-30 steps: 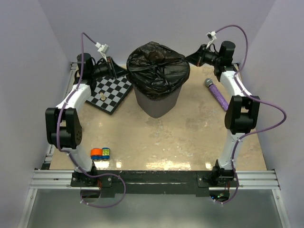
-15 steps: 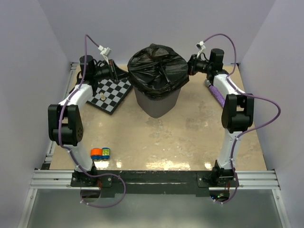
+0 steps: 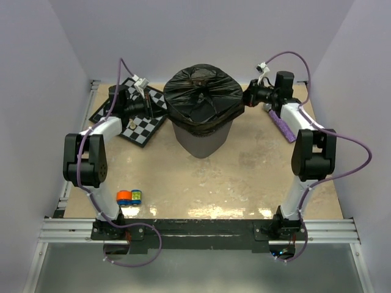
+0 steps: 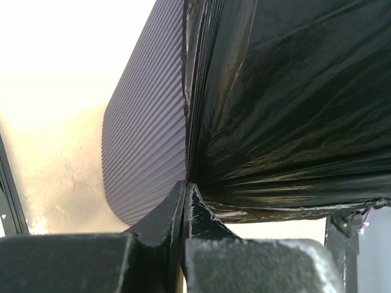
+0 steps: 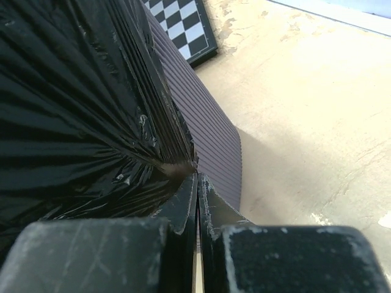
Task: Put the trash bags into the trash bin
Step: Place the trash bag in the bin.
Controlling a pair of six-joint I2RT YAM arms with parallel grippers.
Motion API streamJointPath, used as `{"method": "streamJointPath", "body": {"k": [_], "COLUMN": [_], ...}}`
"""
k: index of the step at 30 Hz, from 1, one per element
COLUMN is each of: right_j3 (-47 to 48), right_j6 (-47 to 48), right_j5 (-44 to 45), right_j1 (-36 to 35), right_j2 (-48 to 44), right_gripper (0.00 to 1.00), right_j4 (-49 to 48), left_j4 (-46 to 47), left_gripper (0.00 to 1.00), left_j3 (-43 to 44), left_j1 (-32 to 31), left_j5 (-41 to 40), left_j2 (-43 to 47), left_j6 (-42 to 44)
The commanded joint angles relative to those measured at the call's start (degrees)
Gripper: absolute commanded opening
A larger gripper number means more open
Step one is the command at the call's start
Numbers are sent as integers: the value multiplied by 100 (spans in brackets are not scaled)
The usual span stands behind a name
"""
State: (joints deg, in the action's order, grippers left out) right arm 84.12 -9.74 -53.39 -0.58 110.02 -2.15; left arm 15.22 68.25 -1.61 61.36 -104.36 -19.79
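The trash bin (image 3: 200,139) stands at the middle back of the table, a tall grey ribbed-looking basket. A glossy black trash bag (image 3: 203,94) is spread over its mouth and hangs over the rim. My left gripper (image 3: 160,105) is at the bin's left side, shut on the bag's edge. In the left wrist view the gripper (image 4: 185,186) pinches the bag (image 4: 293,110) beside the bin wall (image 4: 146,140). My right gripper (image 3: 244,97) is at the bin's right side. In the right wrist view the gripper (image 5: 197,177) is shut on taut bag folds (image 5: 73,110) against the bin wall (image 5: 214,146).
A chessboard (image 3: 139,119) lies left of the bin under the left arm, with a small round piece (image 3: 132,124) on it; its corner shows in the right wrist view (image 5: 183,24). A purple microphone (image 3: 281,125) lies at the right. A small orange and blue object (image 3: 129,196) sits front left.
Both grippers have moved in and down beside the bin's rim, drawing the bag's edges lower over the sides. The bag now lies flatter and tighter over the mouth.
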Motion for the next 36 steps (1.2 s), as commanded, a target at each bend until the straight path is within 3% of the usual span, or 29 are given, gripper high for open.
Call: {"method": "streamJointPath", "body": {"k": [1, 6, 11, 14, 17, 21, 25, 30, 31, 36], "right_j3": [-88, -150, 237, -253, -633, -581, -554, -352, -317, -150], "right_j6": [796, 1543, 4906, 5657, 5536, 5544, 5552, 5930, 5983, 6212], "right_j5": [293, 49, -217, 283, 416, 768, 970, 962, 927, 567], "right_j1": [206, 953, 920, 464, 103, -486, -636, -663, -654, -663], "right_j2": [-506, -1201, -1710, -2246, -2651, -2617, -2486, -2152, -2055, -1668], "right_gripper": [2, 44, 64, 77, 82, 82, 82, 77, 72, 23], "right_j4": [653, 1093, 3596, 3539, 2915, 2589, 2351, 2842, 2965, 3423], "left_j4": [-213, -38, 7, -28, -63, -28, 24, 7, 7, 121], "left_gripper": [0, 0, 0, 0, 0, 0, 0, 0, 0, 0], "left_j3": [-233, -207, -119, -92, -49, -13, 22, 66, 74, 57], "left_j1": [2, 3, 11, 11, 11, 2, 2, 2, 2, -6], "left_j5": [-19, 86, 165, 174, 192, 174, 174, 227, 227, 201], "left_j2": [100, 275, 398, 425, 407, 407, 398, 381, 381, 258], "left_j6": [581, 363, 204, 221, 221, 178, 125, 142, 151, 142]}}
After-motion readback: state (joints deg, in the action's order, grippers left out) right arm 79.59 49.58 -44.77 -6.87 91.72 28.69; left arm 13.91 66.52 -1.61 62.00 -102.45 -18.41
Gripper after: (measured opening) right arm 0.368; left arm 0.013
